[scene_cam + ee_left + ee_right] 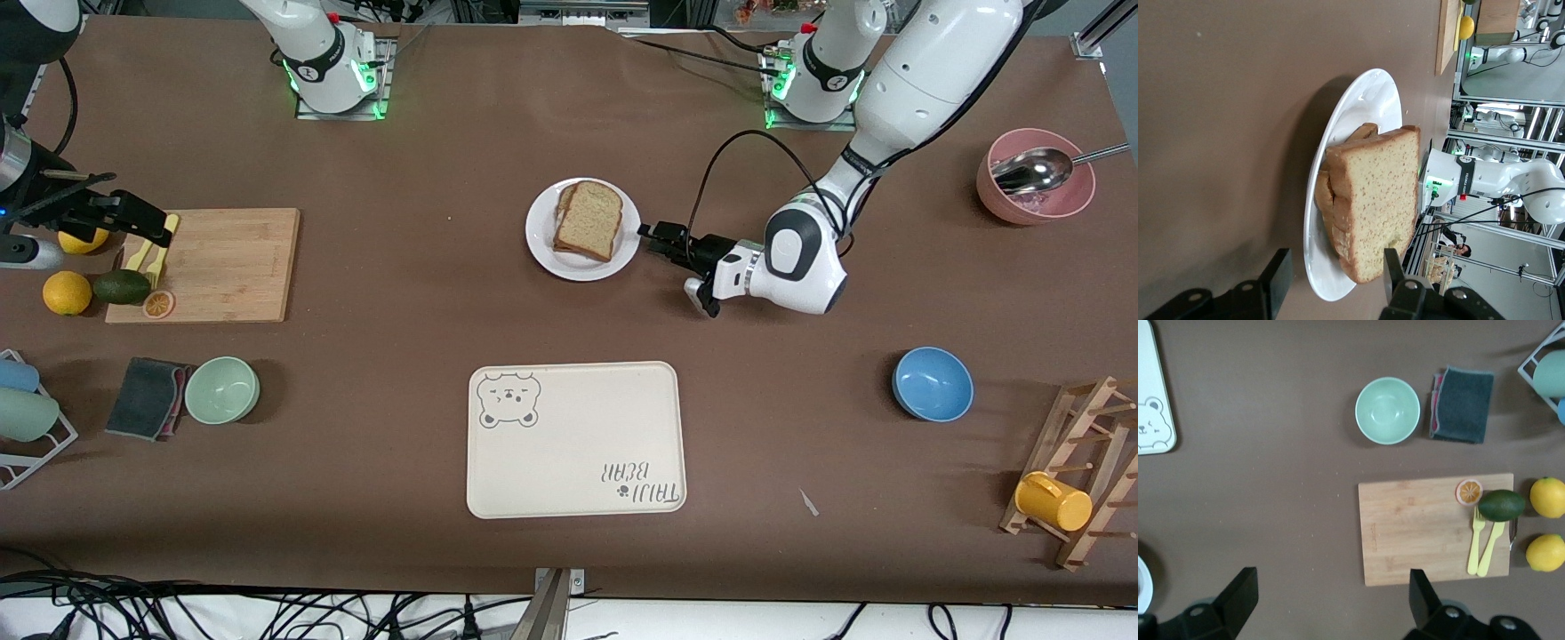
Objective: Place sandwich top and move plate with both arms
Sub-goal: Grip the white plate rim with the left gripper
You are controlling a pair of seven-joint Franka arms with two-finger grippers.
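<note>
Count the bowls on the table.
3. A green bowl beside the grey cloth, a blue bowl near the wooden rack, and a pink bowl holding a spoon.

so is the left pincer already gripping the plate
No, the left pincer sits open beside the plate, its fingers not on the rim.

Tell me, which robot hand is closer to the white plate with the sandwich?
The left. The left gripper sits open right at the plate rim, on the left arm's side. The right gripper waits open above the cutting board.
</note>
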